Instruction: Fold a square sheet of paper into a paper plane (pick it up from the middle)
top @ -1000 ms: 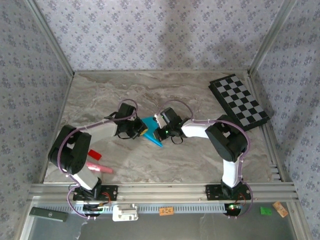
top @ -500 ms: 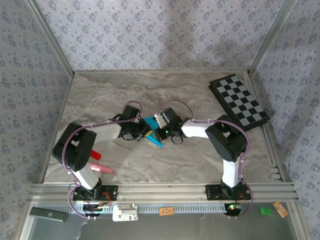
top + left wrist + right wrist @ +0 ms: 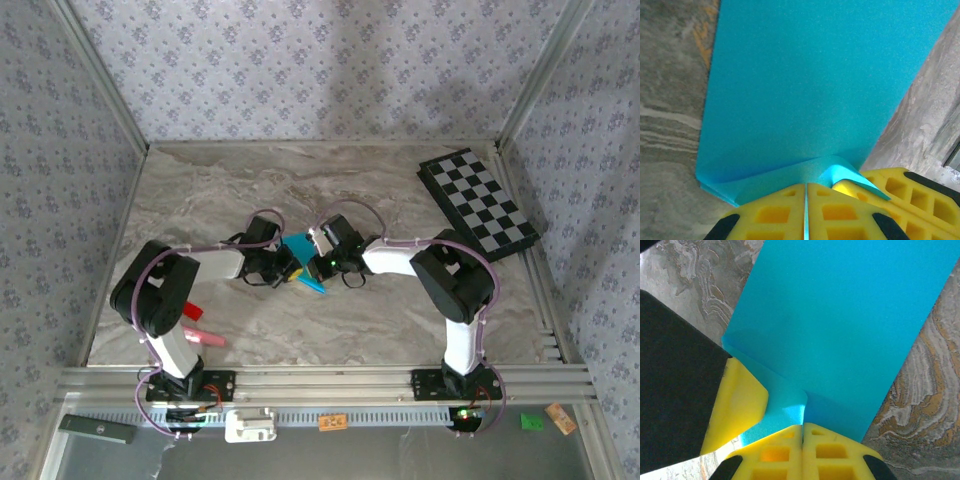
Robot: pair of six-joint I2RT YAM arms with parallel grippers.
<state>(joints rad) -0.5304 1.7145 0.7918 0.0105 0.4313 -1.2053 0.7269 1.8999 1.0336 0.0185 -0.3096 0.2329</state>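
The square sheet of paper (image 3: 303, 254), bright cyan and folded into layers with a point toward the near right, lies mid-table between both grippers. My left gripper (image 3: 284, 268) is shut on its near, folded edge; in the left wrist view the yellow pads (image 3: 775, 212) meet on a thin cyan layer at the left gripper (image 3: 806, 200), and the paper (image 3: 810, 85) spreads out ahead. My right gripper (image 3: 320, 264) is shut on the same edge. In the right wrist view the right gripper (image 3: 802, 432) pinches a raised fold of the paper (image 3: 840, 315), with the left gripper's yellow finger (image 3: 737, 405) close beside it.
A black-and-white checkered board (image 3: 478, 203) lies at the far right corner. A small red object (image 3: 190, 311) and a pink one (image 3: 200, 336) sit near the left arm's base. Patterned walls enclose the marble table (image 3: 380, 320) on three sides.
The left arm has shifted slightly rightward and down, its gripper staying shut. The right arm has held still on the paper.
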